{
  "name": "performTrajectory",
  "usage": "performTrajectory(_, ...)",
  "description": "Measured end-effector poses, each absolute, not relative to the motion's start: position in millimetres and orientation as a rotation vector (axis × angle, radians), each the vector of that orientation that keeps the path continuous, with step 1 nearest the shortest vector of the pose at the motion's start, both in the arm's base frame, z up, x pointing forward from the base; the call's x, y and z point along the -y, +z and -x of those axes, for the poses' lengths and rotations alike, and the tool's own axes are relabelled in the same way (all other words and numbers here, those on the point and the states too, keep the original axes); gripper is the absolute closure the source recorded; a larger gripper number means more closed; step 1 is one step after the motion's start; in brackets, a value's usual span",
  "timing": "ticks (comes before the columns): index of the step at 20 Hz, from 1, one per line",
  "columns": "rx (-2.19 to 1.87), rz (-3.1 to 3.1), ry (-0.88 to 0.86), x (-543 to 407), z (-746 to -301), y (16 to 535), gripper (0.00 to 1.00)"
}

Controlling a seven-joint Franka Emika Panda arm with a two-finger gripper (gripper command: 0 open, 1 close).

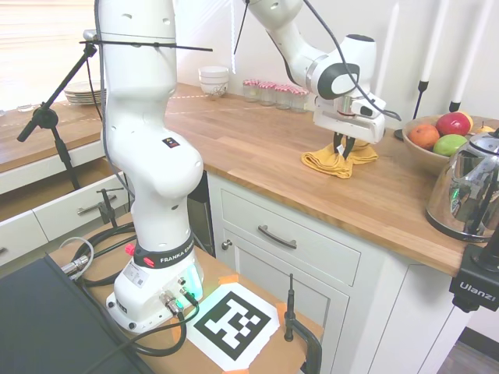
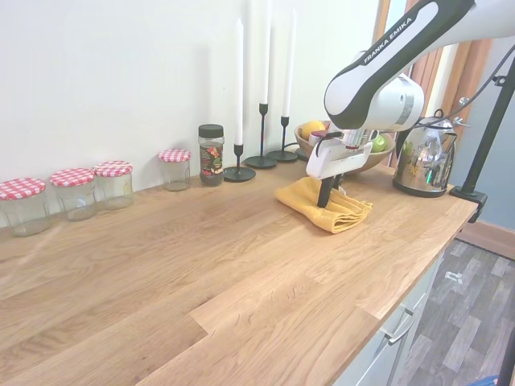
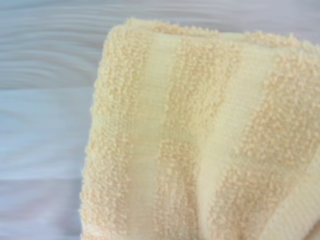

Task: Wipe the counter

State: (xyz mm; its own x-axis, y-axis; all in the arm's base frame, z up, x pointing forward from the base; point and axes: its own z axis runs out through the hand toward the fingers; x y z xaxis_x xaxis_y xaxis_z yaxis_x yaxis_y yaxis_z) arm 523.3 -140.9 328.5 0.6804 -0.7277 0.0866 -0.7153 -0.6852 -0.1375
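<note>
In the wrist view we are looking straight down on a folded yellow cloth (image 3: pixel 200 140), its terry stripes filling the right and centre of the frame, with pale blurred wood grain of the counter (image 3: pixel 45 100) showing along the left and top. The cloth's lower and right parts are running off the frame.

In the first exterior view the counter (image 1: pixel 265 156) is stretching from the left-centre to the right edge, above white drawers (image 1: pixel 288 234) with metal bar handles. The gripper (image 1: pixel 344 153) is pointing down at right of centre, its dark fingers sinking into the cloth (image 1: pixel 327 162), which is lying bunched on the wood. We are seeing the fingers close together with cloth gathered around them, so they are probably pinching it, though the grip itself is hidden in the folds.

Only the second exterior view is showing the cloth (image 2: pixel 310 201) spread flat on the counter (image 2: pixel 201 273), right of centre, with the gripper (image 2: pixel 328 195) planted in it.

In the first exterior view, a metal kettle (image 1: pixel 468 195) is sitting at the right edge, cut off there, and a fruit bowl (image 1: pixel 425 152) is standing behind it. Red-checked jars (image 2: pixel 80 189) are lining the wall at left in the second exterior view, beside a spice jar (image 2: pixel 212 154) and three black candlesticks (image 2: pixel 261 133) holding white candles.
</note>
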Motion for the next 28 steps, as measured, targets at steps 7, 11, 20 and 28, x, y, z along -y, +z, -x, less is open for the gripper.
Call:
performTrajectory(7,-1.121,2.878,-0.223,25,-534,330,1.0)
performTrajectory(11,-1.089,2.912,-0.244,-32,-534,330,1.0)
performTrajectory(20,-1.03,2.97,-0.287,-124,-523,330,1.0)
performTrajectory(28,-0.976,3.018,-0.294,-186,-522,330,1.0)
